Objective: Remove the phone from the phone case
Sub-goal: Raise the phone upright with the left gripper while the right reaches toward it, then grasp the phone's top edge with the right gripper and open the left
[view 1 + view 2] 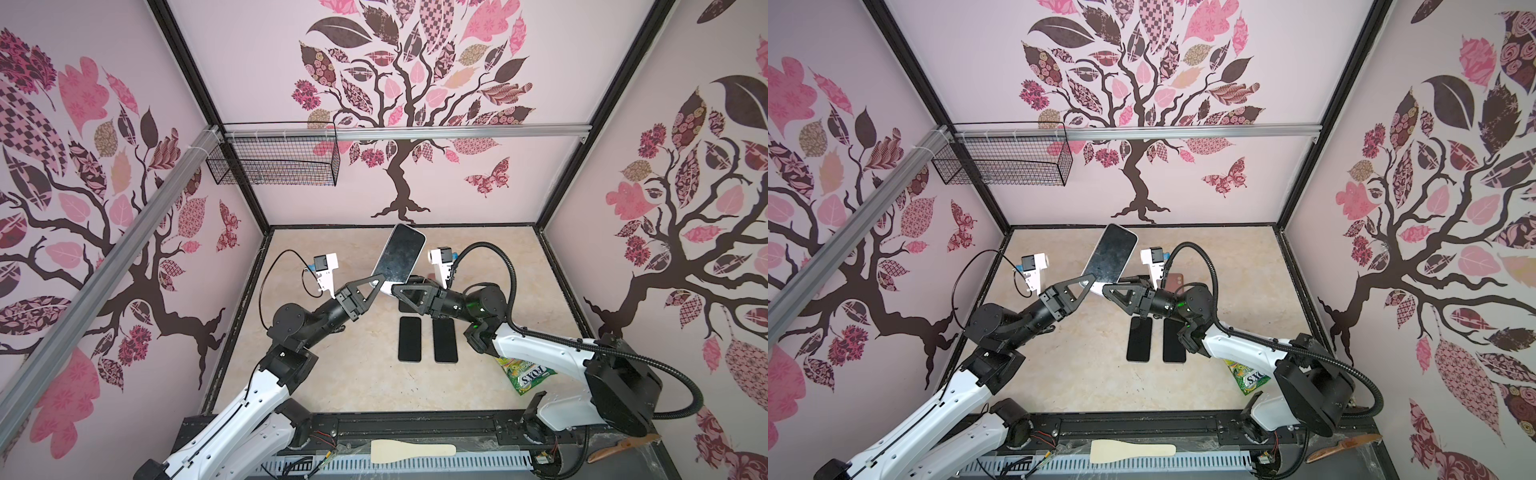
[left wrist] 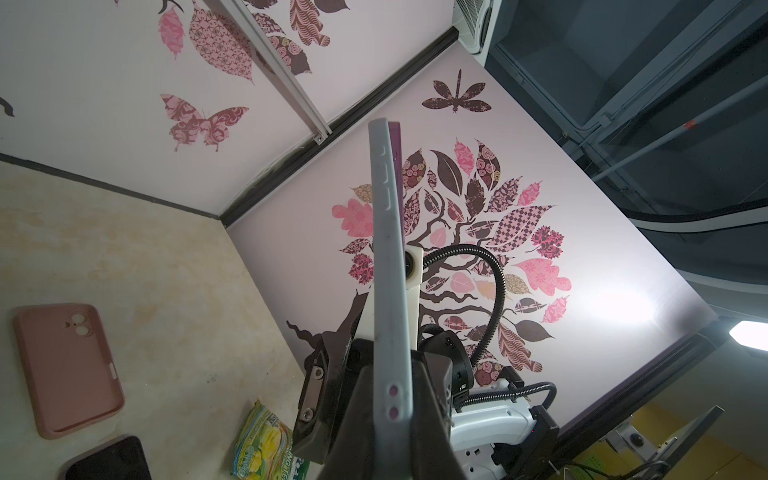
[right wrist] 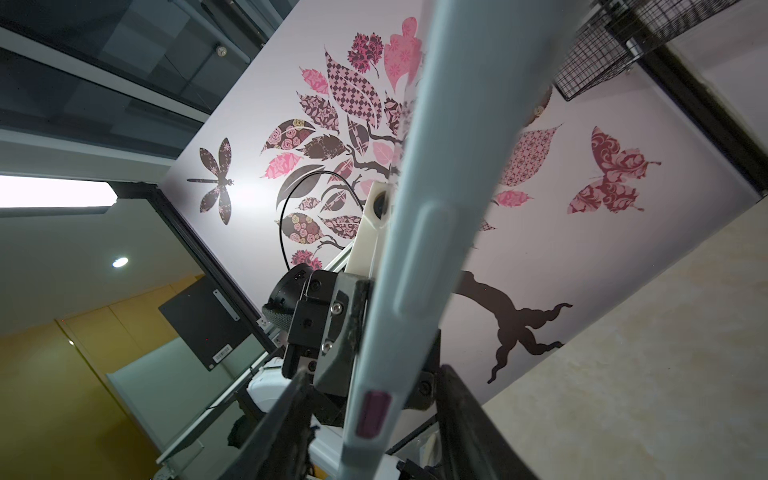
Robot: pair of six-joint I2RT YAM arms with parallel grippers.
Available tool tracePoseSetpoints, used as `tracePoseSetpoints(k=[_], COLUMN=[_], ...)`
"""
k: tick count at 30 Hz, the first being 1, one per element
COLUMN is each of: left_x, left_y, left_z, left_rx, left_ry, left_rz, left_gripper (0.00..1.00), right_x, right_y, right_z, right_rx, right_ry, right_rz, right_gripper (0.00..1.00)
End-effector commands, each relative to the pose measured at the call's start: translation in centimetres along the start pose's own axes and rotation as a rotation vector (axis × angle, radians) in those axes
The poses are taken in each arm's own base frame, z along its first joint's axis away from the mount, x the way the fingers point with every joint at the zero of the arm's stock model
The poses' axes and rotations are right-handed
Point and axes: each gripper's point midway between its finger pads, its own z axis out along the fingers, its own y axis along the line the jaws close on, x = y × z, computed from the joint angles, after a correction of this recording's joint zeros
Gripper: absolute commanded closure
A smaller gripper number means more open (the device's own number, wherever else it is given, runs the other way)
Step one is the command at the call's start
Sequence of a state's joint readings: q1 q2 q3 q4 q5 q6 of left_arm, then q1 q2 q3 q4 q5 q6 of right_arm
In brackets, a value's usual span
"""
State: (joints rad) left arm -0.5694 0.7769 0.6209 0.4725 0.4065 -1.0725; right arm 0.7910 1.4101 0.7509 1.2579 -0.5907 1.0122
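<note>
Phone (image 1: 400, 253), seated in its pale grey phone case (image 2: 388, 291), is held up above the table (image 1: 353, 386) toward the far wall (image 1: 457, 187), my left gripper (image 1: 376, 286) clamped on the case's near-left edge, my right gripper (image 1: 395, 289) straddling it, grip unclear.

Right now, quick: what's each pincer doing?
Left pincer: closed, holding the cased phone by its lower end.
Right pincer: around the same end; grip cannot be told.

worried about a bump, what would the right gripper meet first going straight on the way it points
The phone: its lower end sits inside the right gripper; just beyond, probably the left gripper holding that end.
</note>
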Motion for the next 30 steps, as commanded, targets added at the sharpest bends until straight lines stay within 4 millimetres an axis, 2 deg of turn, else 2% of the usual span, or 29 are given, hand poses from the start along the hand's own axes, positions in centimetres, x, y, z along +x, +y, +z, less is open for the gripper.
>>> tracePoseSetpoints(k=[1, 7, 16, 22, 26, 27, 30], left_x=[-0.7, -0.4, 0.0, 0.3, 0.0, -0.1, -0.7], left_y=[-2.0, -2.0, -2.1, -2.0, -2.4, -2.3, -2.3], left_z=[-0.3, -0.1, 0.1, 0.1, 0.0, 0.0, -0.2], left_rx=[0.081, 0.084, 0.095, 0.067, 0.059, 0.038, -0.032], left_ry=[-0.032, -0.015, 0.011, 0.033, 0.032, 0.035, 0.043], left_rz=[0.045, 0.047, 0.060, 0.109, 0.158, 0.174, 0.244], left_gripper=[1.00, 1.00, 1.00, 1.00, 1.00, 1.00, 0.69], right_x=[-1.3, -1.5, -1.4, -1.3, -1.3, -1.3, -1.1], right_y=[1.8, 1.7, 1.7, 1.7, 2.0, 2.1, 2.0], right_z=[1.0, 1.0, 1.0, 0.7, 0.3, 0.1, -0.5], right_rx=[-0.065, -0.061, -0.048, -0.032, -0.015, -0.009, 0.035], right_ry=[-0.029, -0.032, -0.023, -0.020, -0.019, -0.021, -0.013], right_rz=[-0.049, -0.048, -0.049, -0.058, -0.088, -0.104, -0.158], right_gripper=[0.56, 0.67, 0.77, 0.89, 1.00, 1.00, 1.00])
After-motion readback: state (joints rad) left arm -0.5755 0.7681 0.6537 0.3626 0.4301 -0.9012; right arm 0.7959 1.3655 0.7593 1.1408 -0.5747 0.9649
